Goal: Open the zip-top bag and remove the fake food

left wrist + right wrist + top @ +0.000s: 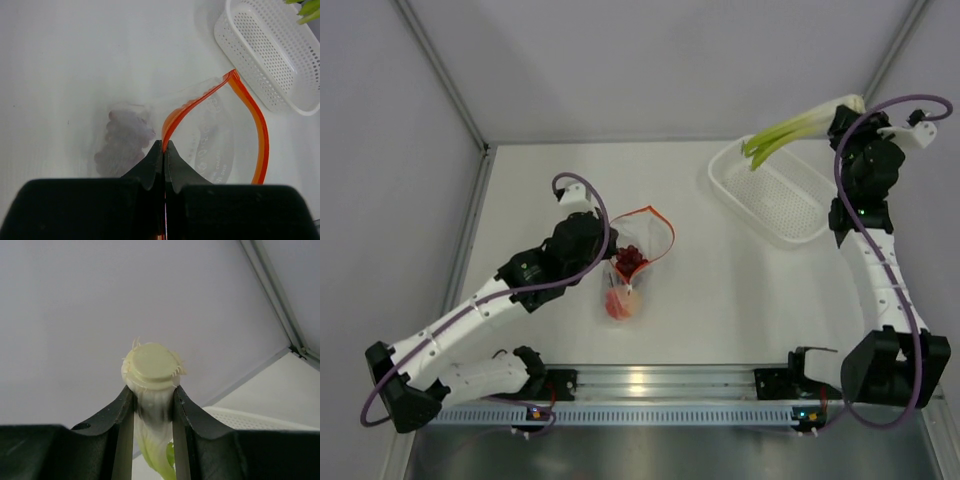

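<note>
The clear zip-top bag point(638, 250) is held up mid-table with its orange-red zipper strip point(250, 115) spread open. My left gripper point(603, 243) is shut on the strip's left side point(165, 142). Inside the bag sit the dark purple-red grape bunch point(630, 261), blurred through plastic in the left wrist view point(122, 142), and the round orange-pink fruit point(620, 303). My right gripper point(847, 112) is shut on the white end point(152, 371) of the long green stalk point(790, 130) and holds it in the air above the basket, green tips pointing left.
A white perforated basket point(770, 190) stands at the back right, also in the left wrist view point(272, 52). The enclosure's walls and frame posts border the table at the back and sides. A metal rail point(660, 385) runs along the near edge.
</note>
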Motion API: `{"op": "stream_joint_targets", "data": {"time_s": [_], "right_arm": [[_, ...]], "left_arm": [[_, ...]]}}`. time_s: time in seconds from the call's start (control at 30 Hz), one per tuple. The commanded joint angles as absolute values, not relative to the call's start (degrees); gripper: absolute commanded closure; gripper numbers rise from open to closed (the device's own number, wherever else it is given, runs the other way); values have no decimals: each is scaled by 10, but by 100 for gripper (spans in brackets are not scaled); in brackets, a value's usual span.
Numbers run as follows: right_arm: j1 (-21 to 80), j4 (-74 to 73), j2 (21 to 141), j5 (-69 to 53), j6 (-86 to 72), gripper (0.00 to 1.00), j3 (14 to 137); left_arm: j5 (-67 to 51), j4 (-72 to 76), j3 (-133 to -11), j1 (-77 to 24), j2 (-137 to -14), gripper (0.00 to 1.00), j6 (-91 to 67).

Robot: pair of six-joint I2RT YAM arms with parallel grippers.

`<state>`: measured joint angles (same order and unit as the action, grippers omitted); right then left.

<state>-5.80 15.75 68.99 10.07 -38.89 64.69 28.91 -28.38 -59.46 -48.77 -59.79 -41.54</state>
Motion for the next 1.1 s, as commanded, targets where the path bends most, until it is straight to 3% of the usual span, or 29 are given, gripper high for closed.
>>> {"op": "stream_joint_targets", "data": {"time_s": [0.0, 0.17, 0.5, 0.73, 0.77, 0.8, 0.9, 0.97, 1.0, 1.07], "right_arm": [[-64, 306, 719, 175, -386, 100, 616], [-63, 454, 794, 178, -373, 100, 576], [-35, 562, 909, 227, -355, 100, 555], [-21, 630, 948, 239, -352, 92, 509], [-21, 627, 947, 237, -349, 89, 506], [-21, 618, 943, 237, -341, 75, 498], [-21, 583, 917, 245, -322, 52, 478], [-22, 534, 888, 250, -312, 42, 472], [-22, 507, 878, 256, -309, 30, 477], [-25, 406, 853, 263, -305, 19, 490]], "left_arm": [[273, -278, -596, -486, -564, 100, -407], [259, -279, -601, -486, -541, 100, -400], [287, -281, -609, -486, -533, 100, -378], [321, -294, -614, -485, -545, 100, -372], [320, -294, -613, -485, -544, 100, -374], [319, -294, -611, -485, -545, 100, -377], [322, -295, -610, -485, -549, 100, -380], [323, -295, -614, -485, -559, 100, -382], [323, -295, -616, -484, -562, 100, -384], [321, -295, -623, -484, -574, 100, -393]]}}
